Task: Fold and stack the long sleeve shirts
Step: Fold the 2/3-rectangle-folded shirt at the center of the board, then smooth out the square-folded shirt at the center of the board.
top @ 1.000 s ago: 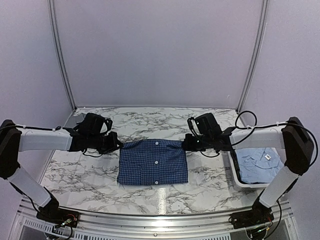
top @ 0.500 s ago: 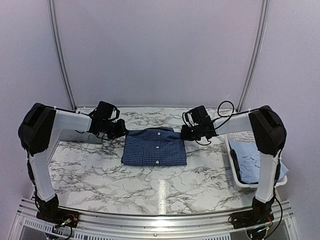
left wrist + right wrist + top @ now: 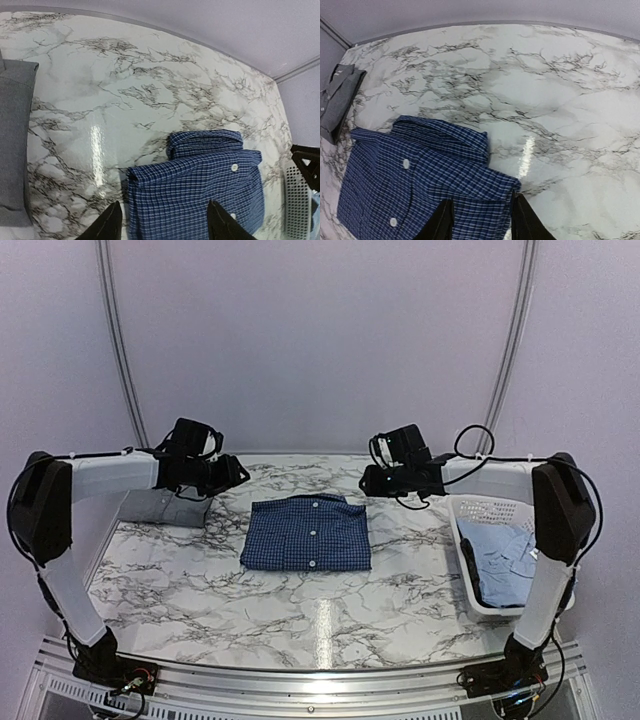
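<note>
1. A folded dark blue shirt of finely checked cloth, with a collar and white buttons [image 3: 306, 533], lies flat near the middle of the white marble-patterned table [image 3: 200, 590]. Its collar is turned toward the far edge.
2. A folded plain grey collared shirt [image 3: 160, 508] lies at the left side of the table, well apart from the checked shirt.
3. A plain light blue shirt [image 3: 505, 555] lies crumpled inside a white perforated plastic basket [image 3: 485, 508] at the right edge of the table.
4. The left gripper [image 3: 238, 472] is held above the table, near the far left corner of the checked shirt. Its fingers [image 3: 112, 222] are spread wide and nothing is gripped.
5. The right gripper [image 3: 365, 480] is held above the table, near the far right corner of the same shirt. Its fingers [image 3: 442, 220] are parted, less widely than the left pair, and nothing is gripped.
6. In both wrist views the checked shirt is seen below the gap between the fingers, lying on the marble.
</note>
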`<action>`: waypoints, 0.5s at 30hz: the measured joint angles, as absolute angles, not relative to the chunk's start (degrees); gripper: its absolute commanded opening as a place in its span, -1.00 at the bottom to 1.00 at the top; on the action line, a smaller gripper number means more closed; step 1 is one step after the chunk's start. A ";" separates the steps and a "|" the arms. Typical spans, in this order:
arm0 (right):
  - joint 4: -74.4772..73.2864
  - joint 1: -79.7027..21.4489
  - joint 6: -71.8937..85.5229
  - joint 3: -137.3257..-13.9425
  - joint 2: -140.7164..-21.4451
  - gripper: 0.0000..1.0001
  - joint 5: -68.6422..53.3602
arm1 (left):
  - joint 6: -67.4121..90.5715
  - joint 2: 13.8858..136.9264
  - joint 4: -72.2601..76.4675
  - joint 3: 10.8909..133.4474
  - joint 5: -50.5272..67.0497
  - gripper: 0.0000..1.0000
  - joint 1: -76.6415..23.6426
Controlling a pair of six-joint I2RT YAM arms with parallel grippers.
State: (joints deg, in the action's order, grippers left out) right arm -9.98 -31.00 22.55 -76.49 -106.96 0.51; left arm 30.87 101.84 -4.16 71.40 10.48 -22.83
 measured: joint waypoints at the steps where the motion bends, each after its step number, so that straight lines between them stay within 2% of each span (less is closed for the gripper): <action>1: -9.89 -32.08 22.48 -76.82 -106.39 -0.48 0.32 | 30.72 100.62 -4.21 70.65 10.44 -0.26 -23.42; 3: -8.91 -34.37 22.44 -77.32 -106.17 -0.56 -1.10 | 30.89 99.59 -4.23 69.65 10.66 -0.50 -24.97; 5: -8.34 -36.71 22.48 -77.95 -106.91 -0.65 -3.66 | 31.20 99.94 -4.36 69.01 11.38 -0.64 -26.48; 9: -6.87 -39.00 22.46 -80.42 -110.96 -0.69 -8.60 | 32.03 102.76 -4.54 68.97 13.19 -0.79 -28.62; 15: -6.50 -38.02 22.39 -85.32 -120.07 -0.69 -13.58 | 31.90 112.03 -4.73 73.49 14.52 -0.89 -28.86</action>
